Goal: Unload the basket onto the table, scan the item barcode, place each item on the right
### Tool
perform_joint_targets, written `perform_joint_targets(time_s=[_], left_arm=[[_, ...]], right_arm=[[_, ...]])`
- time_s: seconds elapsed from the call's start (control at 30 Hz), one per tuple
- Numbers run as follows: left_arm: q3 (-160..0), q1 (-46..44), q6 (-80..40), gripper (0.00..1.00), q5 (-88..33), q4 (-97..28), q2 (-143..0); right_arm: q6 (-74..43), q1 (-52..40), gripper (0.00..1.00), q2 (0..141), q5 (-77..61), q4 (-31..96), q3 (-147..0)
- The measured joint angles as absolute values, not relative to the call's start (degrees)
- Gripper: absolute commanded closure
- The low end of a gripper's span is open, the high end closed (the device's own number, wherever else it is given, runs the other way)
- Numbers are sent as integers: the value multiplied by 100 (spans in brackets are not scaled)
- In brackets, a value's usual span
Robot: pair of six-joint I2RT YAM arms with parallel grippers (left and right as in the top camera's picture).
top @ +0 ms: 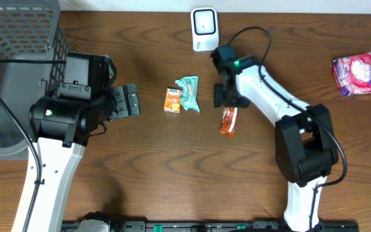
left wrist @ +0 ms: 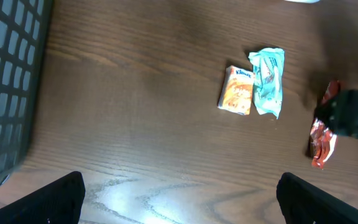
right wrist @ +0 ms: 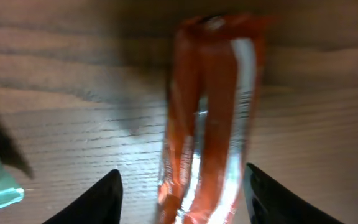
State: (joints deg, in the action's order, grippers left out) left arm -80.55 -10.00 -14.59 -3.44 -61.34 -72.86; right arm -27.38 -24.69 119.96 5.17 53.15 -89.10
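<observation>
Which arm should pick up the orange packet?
Right. The right pincer hangs open over the packet, fingers either side; the left pincer sits farther away, by the basket.

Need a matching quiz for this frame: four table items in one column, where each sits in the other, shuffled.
Items:
1. Kleenex pack
2. red-orange packet
3. pink-purple packet
4. white scanner

Places:
A. alone, far right
B. straddled by the right gripper
C. far edge, near the centre
D. beside the teal packet

Pairs: 1-D, 2-B, 3-A, 4-C
</observation>
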Motion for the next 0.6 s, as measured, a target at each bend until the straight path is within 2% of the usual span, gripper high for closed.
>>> perform_joint_targets(time_s=[0.37,0.6], left_arm=[[-8055,-1000,-1459,2,-346,-6134,-7286],[-8055,-1000,-1459,2,-344,-6134,-7286]], right_arm=[[-3234,-2945,53,11996,1291,5028,-8488],[-3308,-2950,52,11996,1505,5024,-8466]])
